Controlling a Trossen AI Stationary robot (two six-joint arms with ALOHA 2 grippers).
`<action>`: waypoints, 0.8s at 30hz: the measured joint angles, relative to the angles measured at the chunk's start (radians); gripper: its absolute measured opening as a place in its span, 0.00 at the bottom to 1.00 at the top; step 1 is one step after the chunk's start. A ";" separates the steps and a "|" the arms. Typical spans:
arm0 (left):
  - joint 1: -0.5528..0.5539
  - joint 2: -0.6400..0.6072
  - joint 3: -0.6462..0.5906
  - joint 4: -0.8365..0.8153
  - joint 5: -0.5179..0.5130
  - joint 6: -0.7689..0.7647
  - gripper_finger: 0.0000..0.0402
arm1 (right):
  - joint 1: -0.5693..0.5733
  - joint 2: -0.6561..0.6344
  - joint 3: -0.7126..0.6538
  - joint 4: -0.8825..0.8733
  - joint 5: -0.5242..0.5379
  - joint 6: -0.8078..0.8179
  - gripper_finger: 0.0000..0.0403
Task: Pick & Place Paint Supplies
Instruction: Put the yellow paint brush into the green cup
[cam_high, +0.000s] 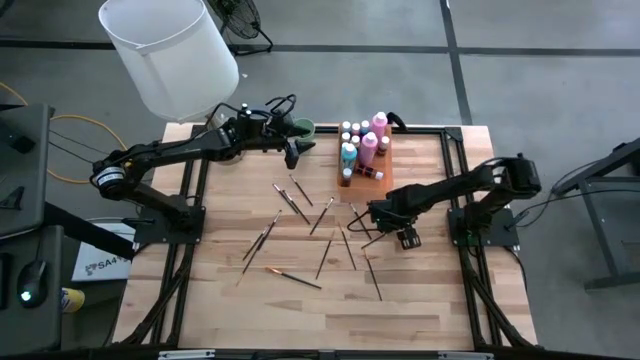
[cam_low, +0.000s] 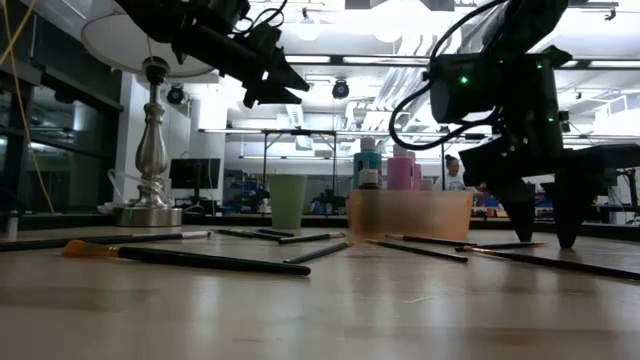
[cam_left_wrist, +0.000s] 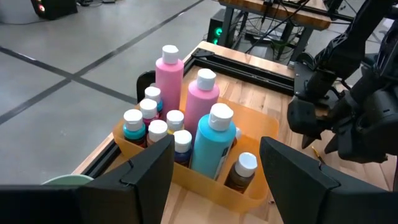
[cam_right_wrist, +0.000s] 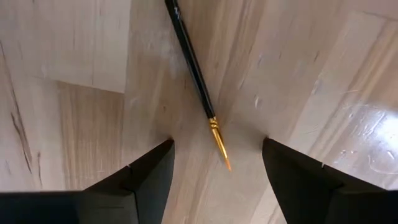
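Several thin dark-handled paintbrushes (cam_high: 295, 205) lie flat and scattered on the wooden table. Pale-capped paint bottles (cam_high: 365, 145), pink, teal and brown, stand in an orange tray (cam_left_wrist: 211, 186) at the far middle. My right gripper (cam_right_wrist: 217, 143) points straight down, open, close above the table. Its fingers stand on either side of the bristle end of one paintbrush (cam_right_wrist: 198, 68) without touching it. My left gripper (cam_left_wrist: 216, 142) hovers open and nearly level, well above the table. It faces the tray of bottles from the left.
A pale green cup (cam_high: 302, 128) stands at the far edge, just behind my left gripper. A large white lampshade (cam_high: 170, 50) on a silver base (cam_low: 150, 150) rises at the far left corner. An orange-tipped brush (cam_high: 285, 274) lies toward the near side.
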 joint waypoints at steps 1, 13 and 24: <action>0.000 0.000 0.000 0.000 0.000 0.000 0.58 | 0.000 0.008 0.001 0.001 0.000 0.001 0.59; 0.000 0.000 0.000 0.000 0.011 0.000 0.58 | -0.002 0.031 0.000 -0.022 0.001 0.003 0.38; 0.000 0.001 0.000 0.000 0.011 0.000 0.58 | -0.002 0.033 0.000 -0.035 -0.009 0.033 0.21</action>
